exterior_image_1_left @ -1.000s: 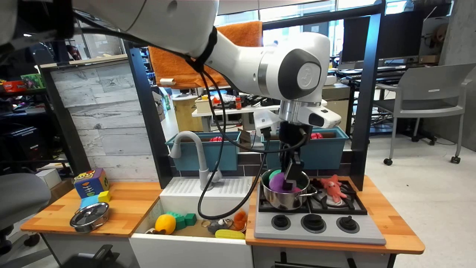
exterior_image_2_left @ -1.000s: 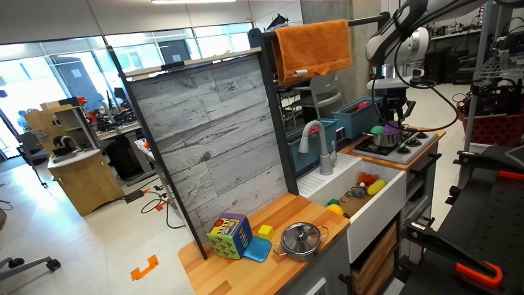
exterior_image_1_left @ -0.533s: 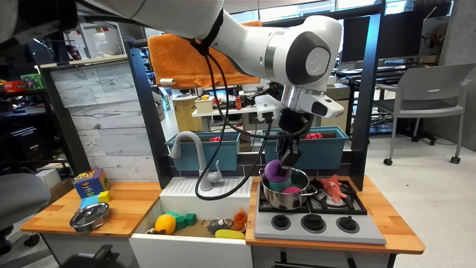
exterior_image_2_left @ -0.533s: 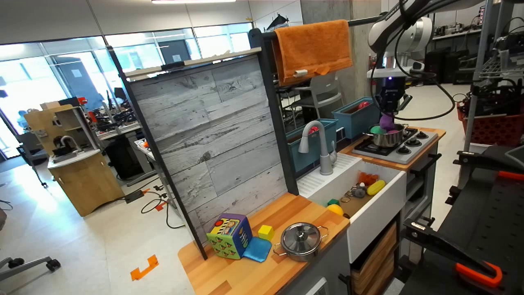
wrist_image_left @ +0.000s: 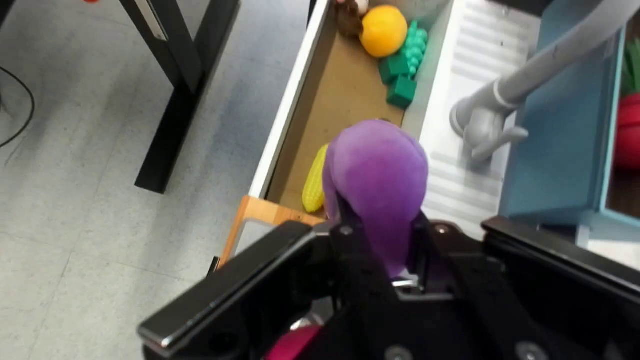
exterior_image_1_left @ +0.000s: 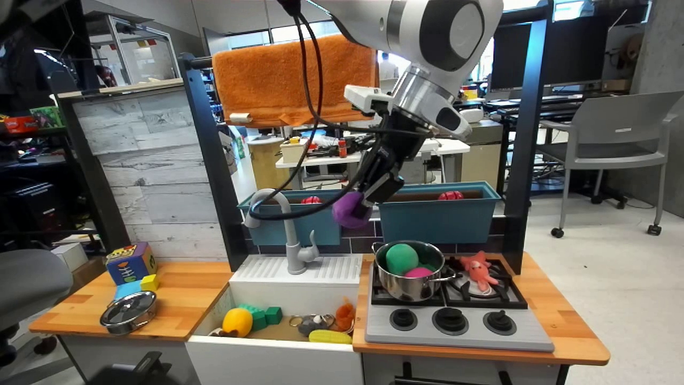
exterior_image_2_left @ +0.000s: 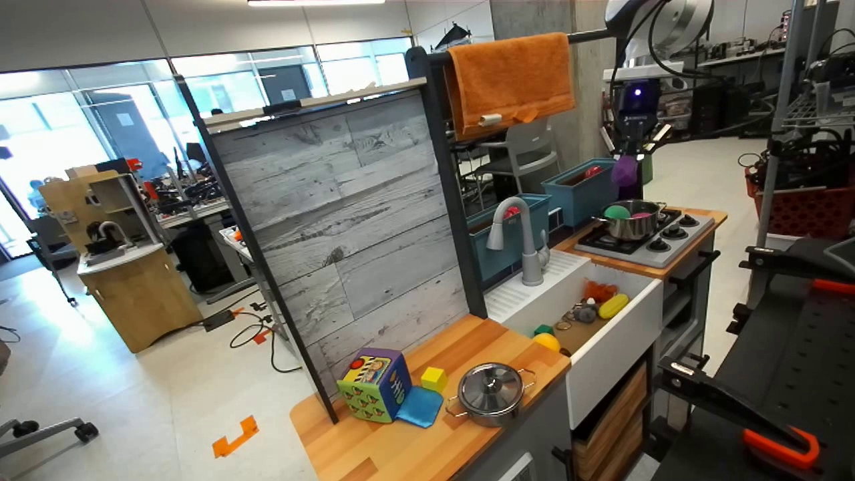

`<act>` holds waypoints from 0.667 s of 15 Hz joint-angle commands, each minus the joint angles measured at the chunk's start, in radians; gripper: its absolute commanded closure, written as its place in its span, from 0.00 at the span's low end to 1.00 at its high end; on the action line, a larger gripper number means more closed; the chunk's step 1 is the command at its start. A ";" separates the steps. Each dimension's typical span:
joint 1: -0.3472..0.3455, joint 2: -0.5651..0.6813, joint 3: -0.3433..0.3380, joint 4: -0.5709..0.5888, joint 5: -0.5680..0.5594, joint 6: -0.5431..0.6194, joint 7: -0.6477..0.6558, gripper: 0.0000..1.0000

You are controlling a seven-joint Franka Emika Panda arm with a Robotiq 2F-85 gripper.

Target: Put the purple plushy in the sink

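Observation:
The purple plushy [exterior_image_1_left: 351, 209] is rounded and hangs in the air, and it also shows in an exterior view [exterior_image_2_left: 624, 172] and in the wrist view [wrist_image_left: 377, 167]. My gripper [exterior_image_1_left: 367, 197] is shut on it, with the two fingers pinching its narrower part in the wrist view [wrist_image_left: 382, 225]. The gripper is tilted, up and left of the steel pot [exterior_image_1_left: 409, 289] and level with the teal bins. The white sink [exterior_image_1_left: 275, 363] lies lower and to the left, holding several toys; its front wall shows in an exterior view [exterior_image_2_left: 618, 341].
The grey faucet [exterior_image_1_left: 291, 230] rises behind the sink, left of the plushy. Teal bins [exterior_image_1_left: 435, 222] stand at the back. The pot on the stove [exterior_image_1_left: 454, 326] holds a green ball [exterior_image_1_left: 402, 259] and a pink item. A black cable loops from the arm past the faucet.
The plushy has been lifted out of the steel pot in my gripper. The gripper has risen, moved left in an exterior view and tilted. The green ball in the pot is uncovered.

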 commanded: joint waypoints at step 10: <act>0.058 -0.019 0.012 0.005 -0.006 -0.228 -0.158 0.02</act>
